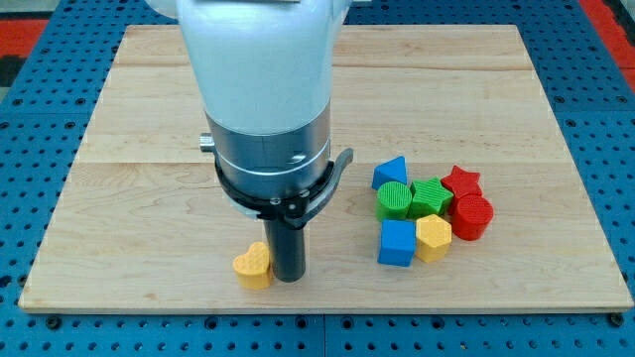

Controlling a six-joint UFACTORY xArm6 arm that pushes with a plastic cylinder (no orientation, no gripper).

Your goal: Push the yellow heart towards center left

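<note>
The yellow heart [252, 265] lies on the wooden board [119, 178] near the view's bottom edge, left of the middle. My tip [289, 279] stands right beside it, touching or nearly touching its right side. The rod hangs from the large white and silver arm body [263, 99], which hides part of the board behind it.
A cluster of blocks sits at the view's right: a blue block [390, 172], a green cylinder [394, 199], a green star [430, 195], a red star [461, 181], a red cylinder [471, 216], a blue cube [397, 243] and a yellow hexagon [433, 238].
</note>
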